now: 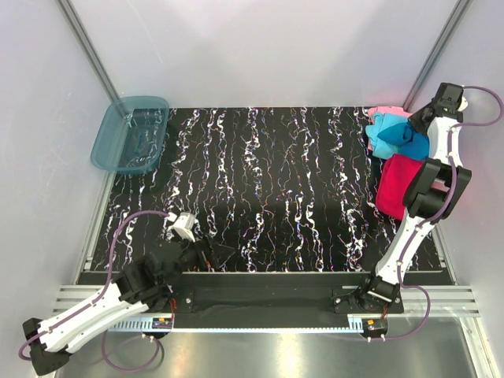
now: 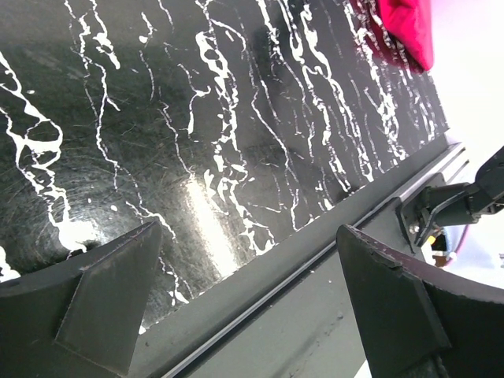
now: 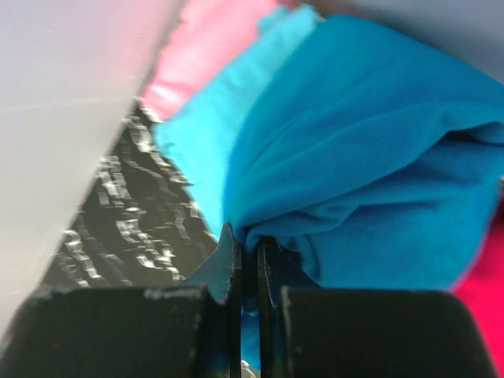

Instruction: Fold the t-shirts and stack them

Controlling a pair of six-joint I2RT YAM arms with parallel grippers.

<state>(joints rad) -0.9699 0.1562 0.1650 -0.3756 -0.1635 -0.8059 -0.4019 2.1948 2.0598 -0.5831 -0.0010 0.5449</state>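
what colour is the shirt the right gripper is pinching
Teal-blue shirt, best in right wrist view.

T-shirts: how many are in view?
4, piled at the table's far right corner: pink shirt rearmost, cyan shirt next, teal shirt in the right claw, red shirt nearest. Others may be hidden.

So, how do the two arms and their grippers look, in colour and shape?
The left arm and the right arm have white shells with black joints, and a purple cable loops along each. The left gripper has flat, dark grey wedge fingers; the right gripper has thin black fingers on a blocky black body.
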